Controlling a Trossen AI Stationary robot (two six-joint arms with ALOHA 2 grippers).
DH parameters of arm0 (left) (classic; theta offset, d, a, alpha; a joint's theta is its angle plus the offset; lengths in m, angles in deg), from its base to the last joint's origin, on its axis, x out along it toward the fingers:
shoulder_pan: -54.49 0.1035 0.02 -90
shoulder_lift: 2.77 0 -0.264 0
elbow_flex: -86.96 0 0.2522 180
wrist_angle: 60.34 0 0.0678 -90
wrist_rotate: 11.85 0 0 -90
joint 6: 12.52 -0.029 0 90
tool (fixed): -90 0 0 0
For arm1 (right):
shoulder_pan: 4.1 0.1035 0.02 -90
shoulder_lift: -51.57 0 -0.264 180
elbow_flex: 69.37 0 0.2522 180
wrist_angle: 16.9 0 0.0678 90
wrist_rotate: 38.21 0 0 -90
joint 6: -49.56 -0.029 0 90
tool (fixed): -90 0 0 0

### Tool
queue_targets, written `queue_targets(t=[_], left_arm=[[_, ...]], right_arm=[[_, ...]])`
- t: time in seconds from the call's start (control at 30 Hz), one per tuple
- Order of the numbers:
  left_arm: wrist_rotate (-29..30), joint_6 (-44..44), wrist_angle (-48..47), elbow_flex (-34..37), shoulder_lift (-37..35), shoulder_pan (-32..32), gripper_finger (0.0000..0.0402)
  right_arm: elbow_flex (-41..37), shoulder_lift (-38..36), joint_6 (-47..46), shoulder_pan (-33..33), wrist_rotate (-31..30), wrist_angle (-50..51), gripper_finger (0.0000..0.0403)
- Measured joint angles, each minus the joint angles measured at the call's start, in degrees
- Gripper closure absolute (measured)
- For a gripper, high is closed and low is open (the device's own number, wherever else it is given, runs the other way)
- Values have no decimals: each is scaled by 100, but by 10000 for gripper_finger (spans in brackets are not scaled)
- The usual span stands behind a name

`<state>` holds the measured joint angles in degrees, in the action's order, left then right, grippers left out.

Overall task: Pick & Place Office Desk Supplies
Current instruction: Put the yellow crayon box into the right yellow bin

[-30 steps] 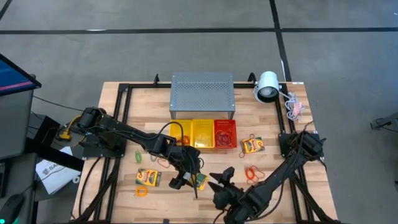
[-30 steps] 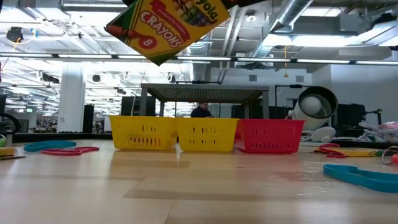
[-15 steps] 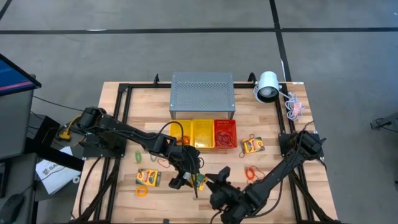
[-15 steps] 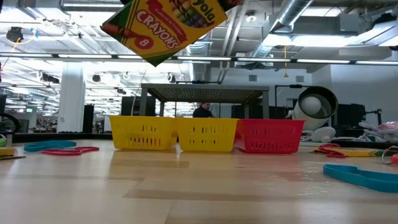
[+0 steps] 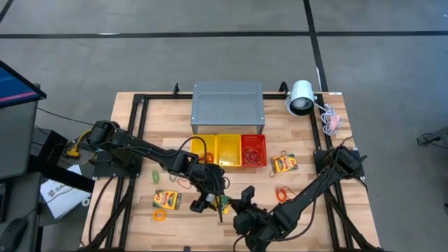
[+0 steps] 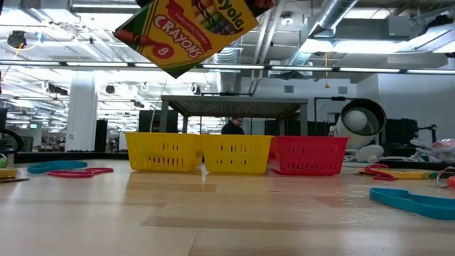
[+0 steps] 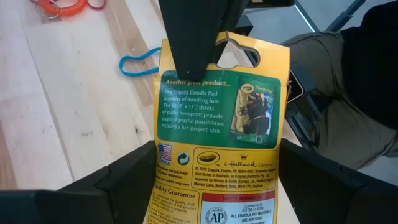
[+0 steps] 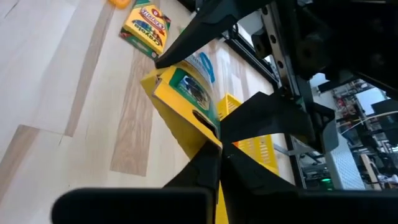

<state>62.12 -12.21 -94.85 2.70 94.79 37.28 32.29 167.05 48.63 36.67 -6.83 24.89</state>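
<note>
Three baskets (image 5: 232, 150) are sitting side by side in a row at the table's (image 5: 175, 112) middle, and a metal box (image 5: 228, 107) is standing just behind them. A lamp (image 5: 301, 97) is sitting at the back right corner. One crayon box (image 5: 283, 164) is lying right of the baskets, with band loops (image 5: 283, 194) lying in front of it. Another crayon box (image 5: 166, 200) is lying front left. A third crayon box (image 6: 192, 30) is hanging in the air in front of the baskets, between the left gripper (image 5: 208, 201) and the right gripper (image 5: 241, 198).
</note>
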Motion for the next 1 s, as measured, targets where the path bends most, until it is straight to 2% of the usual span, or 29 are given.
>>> queue_targets(t=[0.27,0.53,0.77,1.0], left_arm=[[4,37,10,0,0,0,99],[-15,444,79,0,0,48,74],[-26,92,339,2,4,52,62],[-32,341,586,-11,2,52,62]], right_arm=[[0,0,-11,-15,32,-15,402],[0,0,-55,-13,33,17,402],[2,-2,-58,-15,33,23,403],[2,0,-79,-4,76,38,403]])
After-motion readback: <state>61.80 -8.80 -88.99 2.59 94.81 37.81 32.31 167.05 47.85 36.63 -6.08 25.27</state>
